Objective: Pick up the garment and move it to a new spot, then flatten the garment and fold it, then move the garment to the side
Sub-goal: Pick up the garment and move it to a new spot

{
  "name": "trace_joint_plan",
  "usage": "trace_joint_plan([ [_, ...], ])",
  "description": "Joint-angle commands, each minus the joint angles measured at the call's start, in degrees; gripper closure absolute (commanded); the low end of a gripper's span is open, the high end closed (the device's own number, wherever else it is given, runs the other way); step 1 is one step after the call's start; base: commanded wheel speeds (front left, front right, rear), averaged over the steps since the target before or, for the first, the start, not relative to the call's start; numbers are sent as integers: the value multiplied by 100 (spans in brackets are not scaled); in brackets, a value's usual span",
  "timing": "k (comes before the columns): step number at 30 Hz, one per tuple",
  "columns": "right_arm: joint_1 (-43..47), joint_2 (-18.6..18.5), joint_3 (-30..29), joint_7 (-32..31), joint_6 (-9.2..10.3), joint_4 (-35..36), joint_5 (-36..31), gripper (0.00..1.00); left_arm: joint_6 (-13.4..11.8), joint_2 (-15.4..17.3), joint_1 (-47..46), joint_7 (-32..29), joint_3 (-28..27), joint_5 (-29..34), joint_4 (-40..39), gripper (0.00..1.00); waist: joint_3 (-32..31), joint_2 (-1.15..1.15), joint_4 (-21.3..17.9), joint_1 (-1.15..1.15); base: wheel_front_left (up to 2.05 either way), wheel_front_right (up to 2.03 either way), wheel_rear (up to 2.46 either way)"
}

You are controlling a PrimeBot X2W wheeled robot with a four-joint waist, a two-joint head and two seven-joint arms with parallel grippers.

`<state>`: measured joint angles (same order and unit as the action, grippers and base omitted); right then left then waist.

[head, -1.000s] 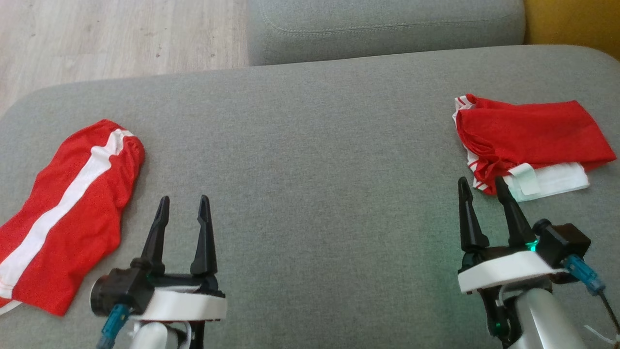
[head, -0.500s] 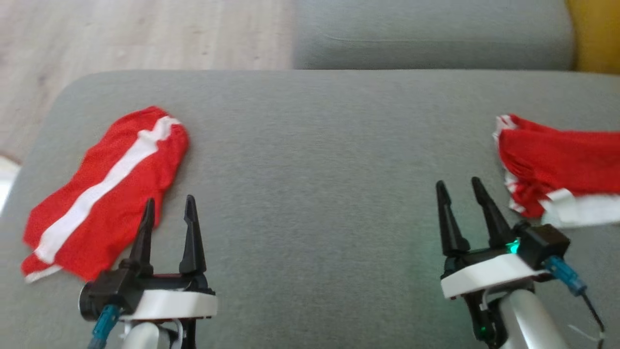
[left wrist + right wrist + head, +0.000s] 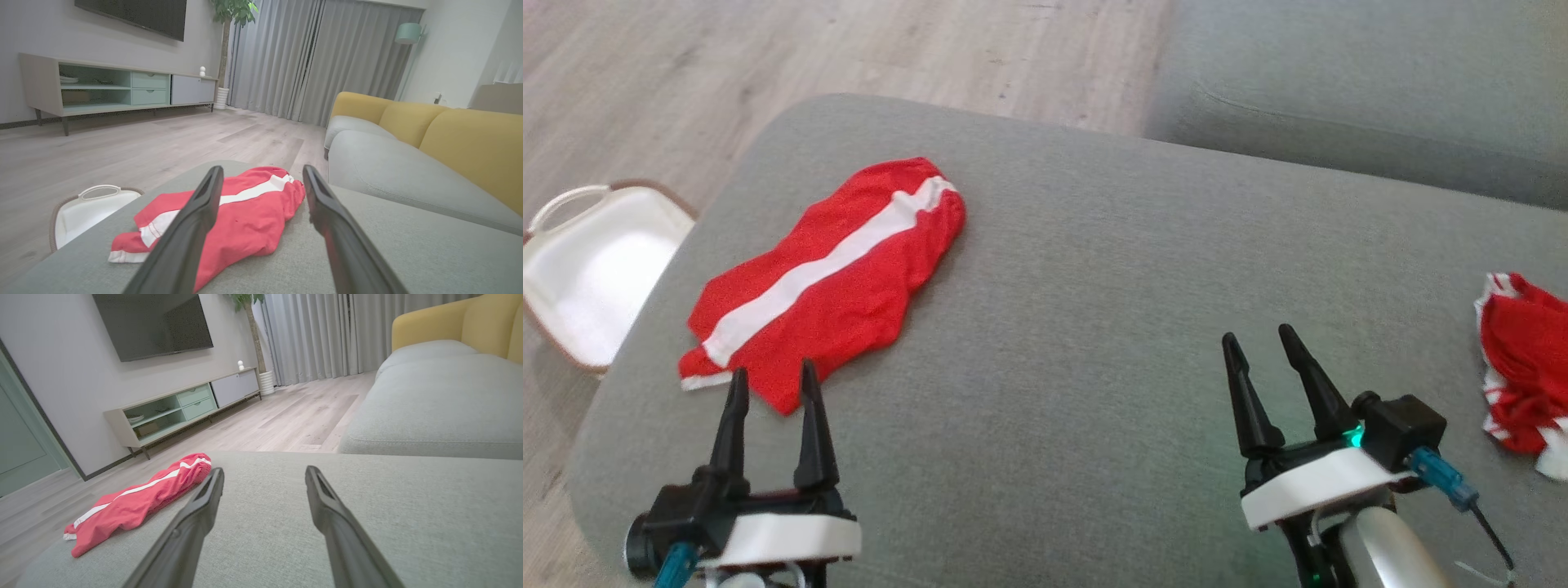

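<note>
Right-edge red garment (image 3: 1519,359) is cut off; left hand (image 3: 773,369) and right hand (image 3: 1257,333) both stand apart, empty

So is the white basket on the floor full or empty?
Empty, as far as it shows: the basket is bare white inside, though the cushion hides one side.

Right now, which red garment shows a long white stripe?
The flat garment before the left gripper; the bunched garment at far right shows only white trim.
</note>
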<state>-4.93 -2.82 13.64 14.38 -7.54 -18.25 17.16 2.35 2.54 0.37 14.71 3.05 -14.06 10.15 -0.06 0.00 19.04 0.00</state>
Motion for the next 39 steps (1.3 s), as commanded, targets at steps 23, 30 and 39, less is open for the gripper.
trace_joint_plan([
  [23,-325,-6,-133,62,5,230,-386,0,82,746,-1224,-76,-1176,338,1019,0,838,0,-238,0,0,0,0],
  [30,-536,-6,-453,40,5,387,-706,0,301,1583,-2396,-1192,-1131,298,2616,0,1392,0,-423,0,0,0,0],
  [39,-679,-6,-595,-96,5,676,-906,0,499,2017,-3250,-2116,-725,4,4204,0,1849,0,-605,0,0,0,0],
])
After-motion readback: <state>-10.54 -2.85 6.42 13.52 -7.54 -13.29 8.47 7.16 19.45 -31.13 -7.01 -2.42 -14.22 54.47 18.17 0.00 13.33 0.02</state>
